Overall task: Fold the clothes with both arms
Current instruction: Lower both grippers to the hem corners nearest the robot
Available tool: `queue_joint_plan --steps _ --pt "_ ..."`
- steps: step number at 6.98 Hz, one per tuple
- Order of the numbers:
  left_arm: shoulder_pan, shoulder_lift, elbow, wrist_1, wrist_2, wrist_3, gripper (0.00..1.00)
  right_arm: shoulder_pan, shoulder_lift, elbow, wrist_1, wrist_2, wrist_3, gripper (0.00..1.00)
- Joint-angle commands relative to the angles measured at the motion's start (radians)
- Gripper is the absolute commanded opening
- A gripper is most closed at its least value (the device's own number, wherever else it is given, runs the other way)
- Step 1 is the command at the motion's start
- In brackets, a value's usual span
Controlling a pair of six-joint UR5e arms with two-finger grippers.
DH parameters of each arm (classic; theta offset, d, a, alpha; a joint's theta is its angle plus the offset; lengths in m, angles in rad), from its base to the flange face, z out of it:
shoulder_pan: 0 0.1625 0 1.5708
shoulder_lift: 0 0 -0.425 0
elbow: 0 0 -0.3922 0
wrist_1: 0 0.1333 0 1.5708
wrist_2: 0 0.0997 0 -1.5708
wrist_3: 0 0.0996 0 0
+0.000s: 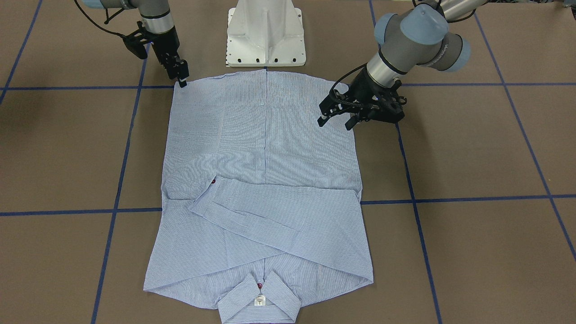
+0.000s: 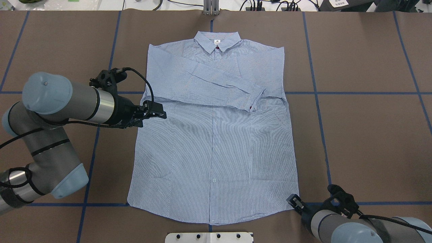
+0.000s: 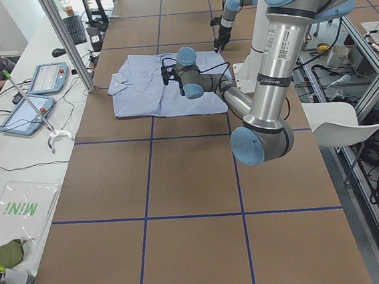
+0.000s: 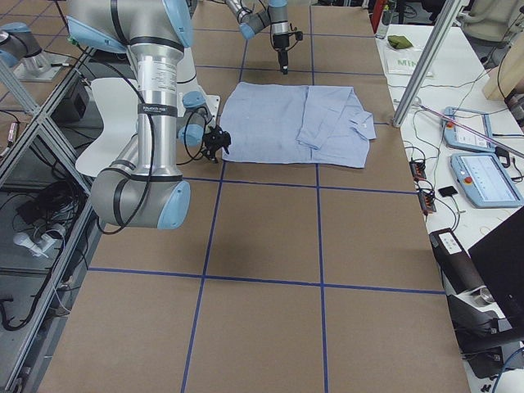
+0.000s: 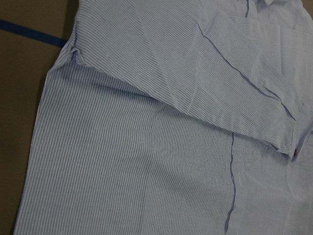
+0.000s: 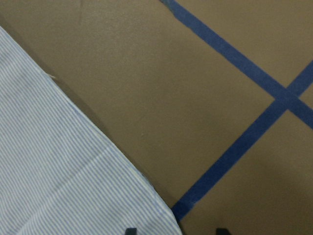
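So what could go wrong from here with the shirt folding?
1. The right claw sits at the very hem corner of the shirt. It may pinch only a sliver, or miss.
2. The left claw is farther up the side edge, so an uneven lift might skew the fold.
3. The folded sleeves lie loose across the chest and could slide.

We see a matt, woven cloth shirt on a matt, papery table; the left arm looks smooth metal.
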Motion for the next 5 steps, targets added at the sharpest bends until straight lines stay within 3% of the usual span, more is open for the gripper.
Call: queue_joint_plan --steps 1,2,3,5 --pt "0.0 -0.001 -0.001 0.0 0.0 0.0 0.95 0.004 -0.001 0.0 -0.004 -0.002 0.0 0.36" --pt "0.0 -0.001 -0.001 0.0 0.0 0.0 0.95 0.006 0.001 0.001 -0.006 -0.002 0.0 0.27" --pt "0.0 -0.001 -0.003 0.0 0.0 -0.006 0.95 0.006 -0.001 0.001 -0.006 0.0 0.0 0.0" --pt "-0.002 -0.001 -0.007 0.0 0.0 -0.009 0.95 0.01 0.001 0.014 -0.006 0.0 0.0 0.0"
